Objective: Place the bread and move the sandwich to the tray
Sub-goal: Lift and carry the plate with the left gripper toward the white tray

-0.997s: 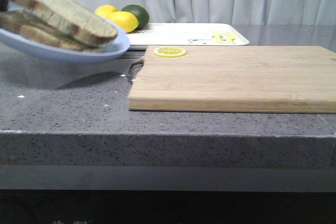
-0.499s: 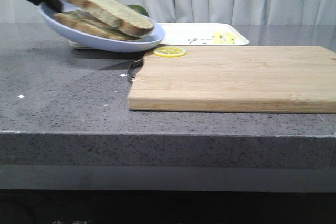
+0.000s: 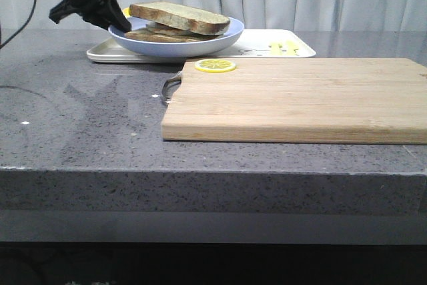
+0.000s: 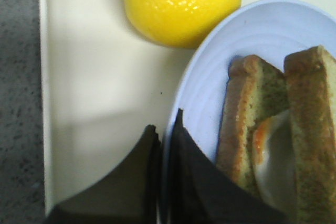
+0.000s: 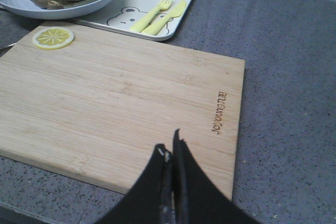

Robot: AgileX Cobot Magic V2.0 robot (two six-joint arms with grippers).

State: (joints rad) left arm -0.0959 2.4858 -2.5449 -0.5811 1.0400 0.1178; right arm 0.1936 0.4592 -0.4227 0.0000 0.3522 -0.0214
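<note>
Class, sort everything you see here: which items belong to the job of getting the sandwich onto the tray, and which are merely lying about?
Belongs to the job:
sandwich
blue plate
tray
left gripper, clamped on the plate's rim

Just lying about:
cutting board
lemon slice
lemon
right gripper, idle over the board

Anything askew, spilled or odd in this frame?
Nothing spilled. The top bread slice sits skewed on the sandwich, overhanging the slices below. The left claw grips the blue plate by its rim over the tray.
</note>
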